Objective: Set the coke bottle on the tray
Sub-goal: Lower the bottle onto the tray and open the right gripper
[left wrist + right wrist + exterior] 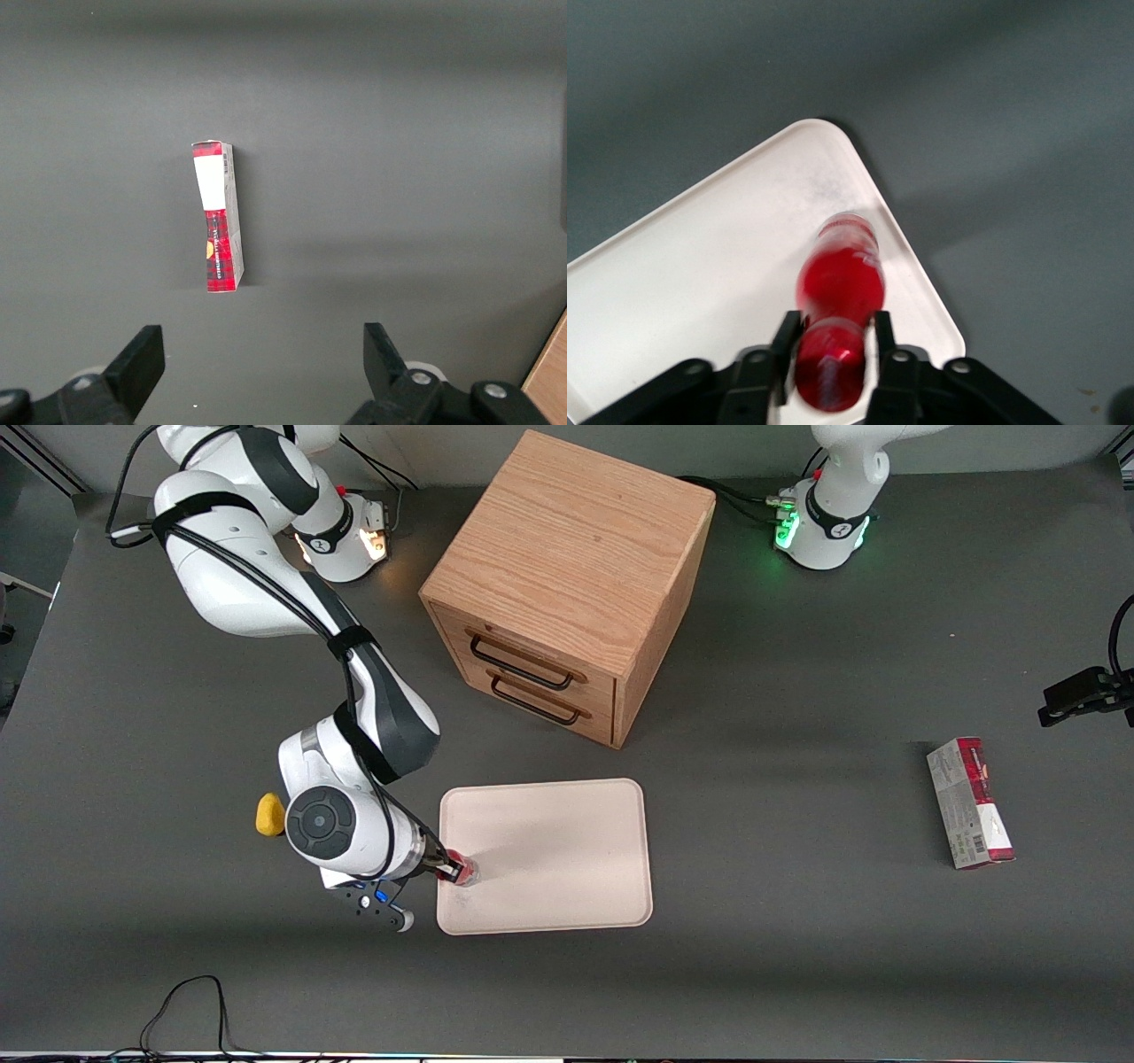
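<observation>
The coke bottle (pixel 461 871) is a small red bottle with a red cap. My right gripper (pixel 446 865) is opening around it near the cap end. The bottle sits over the corner of the cream-white tray (pixel 567 850) that lies toward the working arm's end and nearer the front camera. In the right wrist view the black fingers (pixel 787 335) stand on both sides of the bottle, with the gripper (pixel 833 341) above the tray (pixel 700 274) near its rim. I cannot tell whether the bottle's base touches the tray.
A wooden two-drawer cabinet (pixel 567 584) stands farther from the front camera than the tray. A yellow object (pixel 270 815) lies beside my arm. A red-and-grey carton (pixel 970 803) lies toward the parked arm's end and shows in the left wrist view (pixel 217 217).
</observation>
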Motion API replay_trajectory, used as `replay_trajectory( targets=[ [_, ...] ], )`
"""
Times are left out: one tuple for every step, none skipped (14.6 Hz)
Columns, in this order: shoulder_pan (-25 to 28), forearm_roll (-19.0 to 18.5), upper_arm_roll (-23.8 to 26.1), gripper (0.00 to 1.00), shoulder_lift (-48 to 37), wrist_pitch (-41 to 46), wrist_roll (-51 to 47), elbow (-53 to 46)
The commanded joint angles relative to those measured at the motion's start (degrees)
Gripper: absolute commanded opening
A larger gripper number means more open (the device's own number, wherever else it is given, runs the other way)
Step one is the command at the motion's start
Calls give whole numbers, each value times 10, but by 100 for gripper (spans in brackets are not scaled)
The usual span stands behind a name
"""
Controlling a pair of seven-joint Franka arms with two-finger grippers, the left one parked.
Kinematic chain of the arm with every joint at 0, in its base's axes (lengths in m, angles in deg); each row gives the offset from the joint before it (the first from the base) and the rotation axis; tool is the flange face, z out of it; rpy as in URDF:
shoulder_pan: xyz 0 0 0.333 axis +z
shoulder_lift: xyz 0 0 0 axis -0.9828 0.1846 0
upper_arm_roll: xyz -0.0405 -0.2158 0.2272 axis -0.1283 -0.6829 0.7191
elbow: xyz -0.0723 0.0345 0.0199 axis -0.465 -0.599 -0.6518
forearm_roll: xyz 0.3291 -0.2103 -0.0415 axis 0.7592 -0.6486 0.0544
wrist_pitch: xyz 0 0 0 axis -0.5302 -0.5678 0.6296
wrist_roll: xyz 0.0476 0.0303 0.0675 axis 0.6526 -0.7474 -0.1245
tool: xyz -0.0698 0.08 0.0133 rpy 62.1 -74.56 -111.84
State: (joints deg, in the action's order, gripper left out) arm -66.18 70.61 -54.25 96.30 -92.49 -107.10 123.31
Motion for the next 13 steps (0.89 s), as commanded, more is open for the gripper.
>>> replay_trajectory(
  targets=[
    [8, -15, -2, 100, 8, 2, -16, -23],
    [8, -15, -2, 100, 8, 2, -16, -23],
    [8, -15, -2, 100, 8, 2, -16, -23],
    [8, -15, -2, 100, 7, 2, -16, -23],
    [8, -15, -2, 100, 7, 2, -16, -22],
    [8, -15, -2, 100, 7, 2, -16, -22],
    [8, -15, -2, 100, 6, 3, -16, -22],
    [8, -15, -2, 100, 5, 4, -16, -23],
    [8, -16, -2, 100, 2, 8, -16, -23],
    [9, -21, -2, 100, -1, 13, -16, -23],
    [9, -29, -1, 100, -5, 27, -16, -23],
    [10, -29, -1, 100, -12, 40, -16, -23],
    [9, -26, 0, 100, -26, 53, -14, -23]
  ],
)
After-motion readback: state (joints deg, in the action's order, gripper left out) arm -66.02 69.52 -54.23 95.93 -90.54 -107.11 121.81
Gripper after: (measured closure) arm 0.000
